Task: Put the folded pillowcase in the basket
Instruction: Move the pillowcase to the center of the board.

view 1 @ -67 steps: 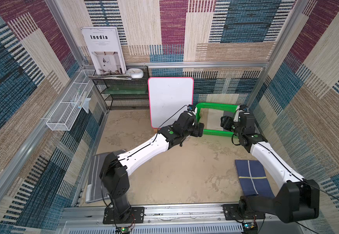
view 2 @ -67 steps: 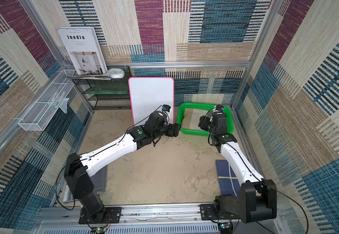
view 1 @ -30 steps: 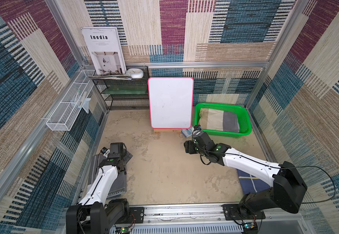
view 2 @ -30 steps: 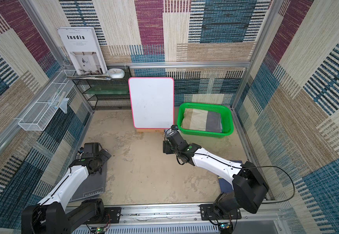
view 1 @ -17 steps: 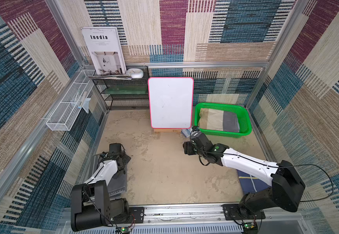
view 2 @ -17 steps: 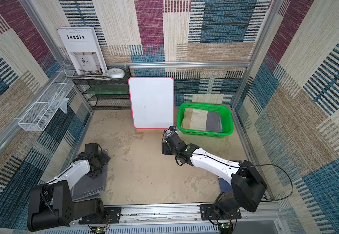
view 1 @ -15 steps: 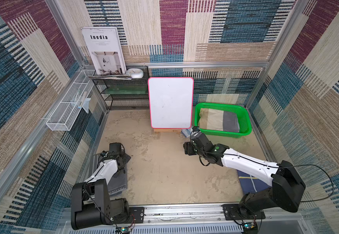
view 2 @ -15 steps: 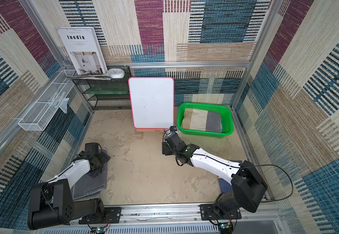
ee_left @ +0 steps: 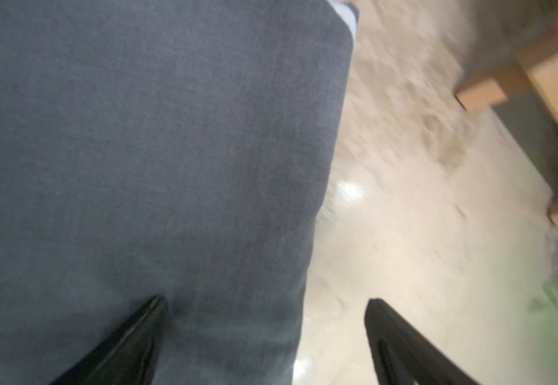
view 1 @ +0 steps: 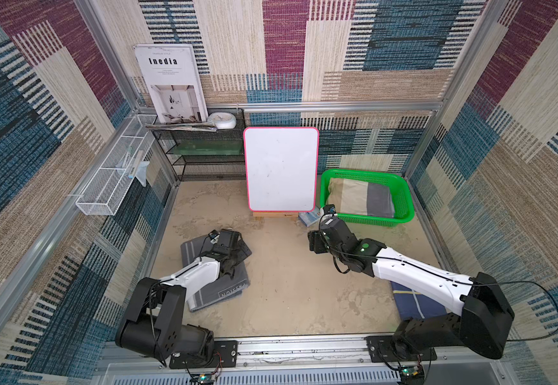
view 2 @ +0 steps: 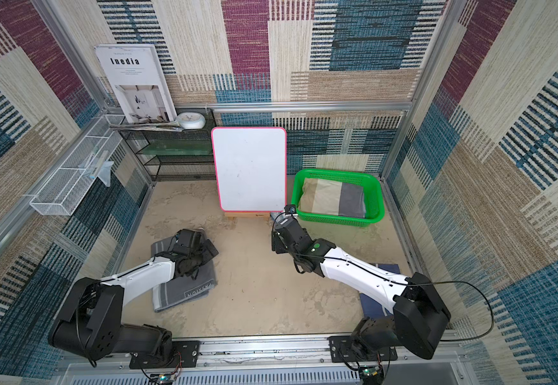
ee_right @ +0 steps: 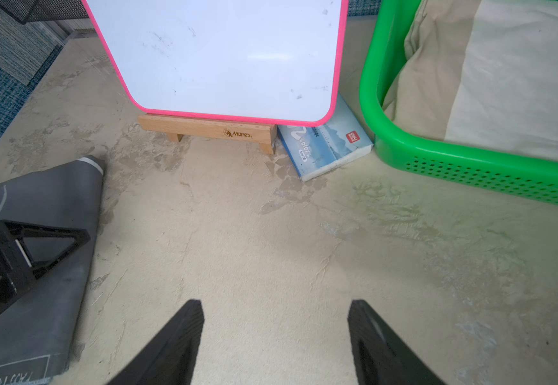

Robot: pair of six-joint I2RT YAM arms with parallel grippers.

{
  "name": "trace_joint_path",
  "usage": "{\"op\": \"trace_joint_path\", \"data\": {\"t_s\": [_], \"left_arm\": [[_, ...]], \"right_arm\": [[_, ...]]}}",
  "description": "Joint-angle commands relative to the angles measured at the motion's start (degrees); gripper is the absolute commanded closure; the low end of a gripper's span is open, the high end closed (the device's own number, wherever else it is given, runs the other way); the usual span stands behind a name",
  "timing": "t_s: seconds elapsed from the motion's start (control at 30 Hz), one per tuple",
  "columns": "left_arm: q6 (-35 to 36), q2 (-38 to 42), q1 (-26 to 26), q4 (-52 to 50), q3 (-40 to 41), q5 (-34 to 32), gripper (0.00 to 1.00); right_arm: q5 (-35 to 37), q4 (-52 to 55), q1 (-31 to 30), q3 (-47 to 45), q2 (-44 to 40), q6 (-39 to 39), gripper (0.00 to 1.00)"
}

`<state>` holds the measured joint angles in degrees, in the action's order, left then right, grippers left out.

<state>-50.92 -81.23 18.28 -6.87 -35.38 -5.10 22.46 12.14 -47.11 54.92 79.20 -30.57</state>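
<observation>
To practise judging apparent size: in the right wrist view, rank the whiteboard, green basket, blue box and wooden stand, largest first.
1. green basket, though the frame crops it.
2. whiteboard, also cropped.
3. blue box and wooden stand: too alike to rank; the whiteboard hides part of the box.

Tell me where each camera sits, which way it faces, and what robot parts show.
Top views: high at the front, looking down; left arm, right arm, basket holding the folded pillowcase.
Left wrist: on the left arm, close over a grey cloth; open left pincer.
Right wrist: on the right arm, facing whiteboard and basket; open right pincer.
Shared: right wrist and top views show basket and whiteboard.
</observation>
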Motion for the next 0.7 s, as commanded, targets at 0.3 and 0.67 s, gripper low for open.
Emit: {"op": "trace_joint_path", "data": {"t_s": [0.3, 0.67], "left_arm": [[-2.0, 2.6, 12.1, -9.1, -7.3, 6.1, 0.01], [9.3, 26.2, -5.6, -19.1, -3.5, -2.8, 0.01]], "right_arm": [[-5.0, 0.9, 0.0, 3.7, 4.2, 3.7, 0.26], [-15.3, -2.4, -10.3, 7.4, 15.2, 10.4, 0.26]]}}
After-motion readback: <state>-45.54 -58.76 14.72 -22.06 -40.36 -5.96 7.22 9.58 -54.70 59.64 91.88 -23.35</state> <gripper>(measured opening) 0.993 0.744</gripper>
